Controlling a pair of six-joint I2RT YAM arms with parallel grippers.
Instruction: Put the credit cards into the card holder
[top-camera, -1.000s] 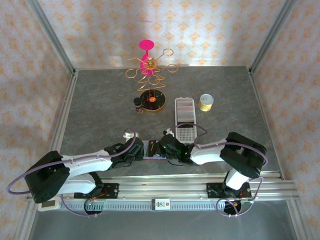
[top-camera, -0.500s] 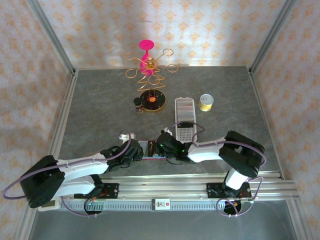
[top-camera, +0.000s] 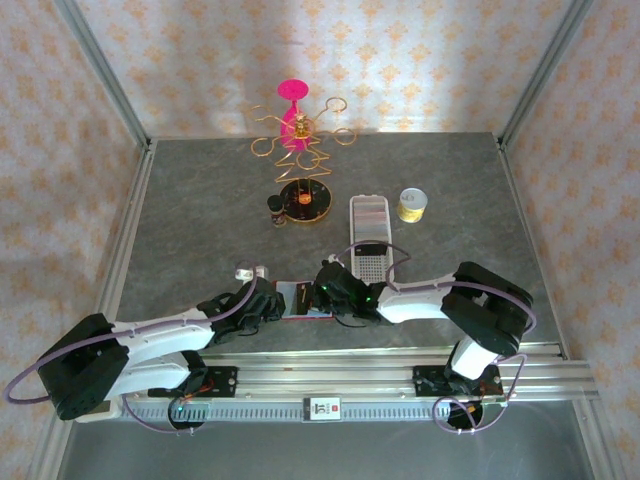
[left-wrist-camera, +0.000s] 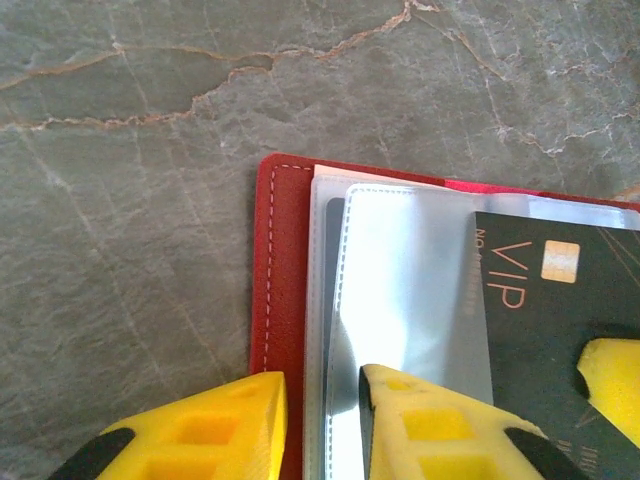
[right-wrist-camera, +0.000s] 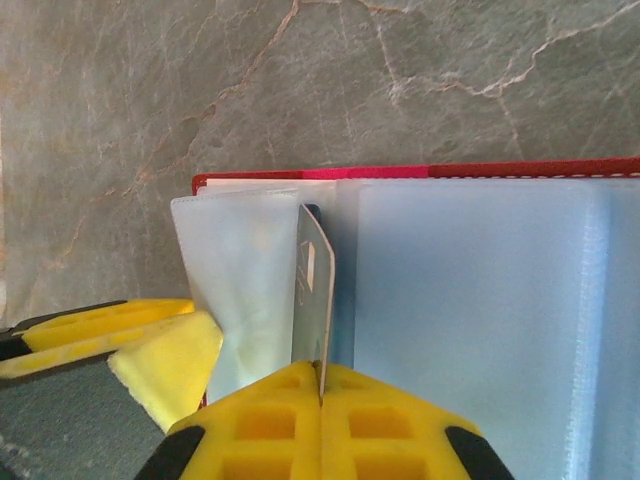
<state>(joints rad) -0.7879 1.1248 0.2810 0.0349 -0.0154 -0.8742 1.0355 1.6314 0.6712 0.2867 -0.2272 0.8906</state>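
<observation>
So both arms are huddled at the near middle of the counter (top-camera: 200, 220), right over the card holder (top-camera: 303, 298), which lies open with its clear pockets facing up. The right claw (right-wrist-camera: 320, 385) is clamped tight on the black VIP card (left-wrist-camera: 545, 330). From its own camera that card is edge-on, with its far end down at the pocket openings. From the left wrist, the card's left end looks tucked just under a clear sleeve.

The left claw (left-wrist-camera: 320, 425) has a narrow gap, its fingers straddling the holder's red left edge and the pocket sheets. Can't tell if it's actually pinching anything.

Further back sit a white perforated tray (top-camera: 370, 238) and a small yellow roll (top-camera: 412, 204), well apart from the holder.
</observation>
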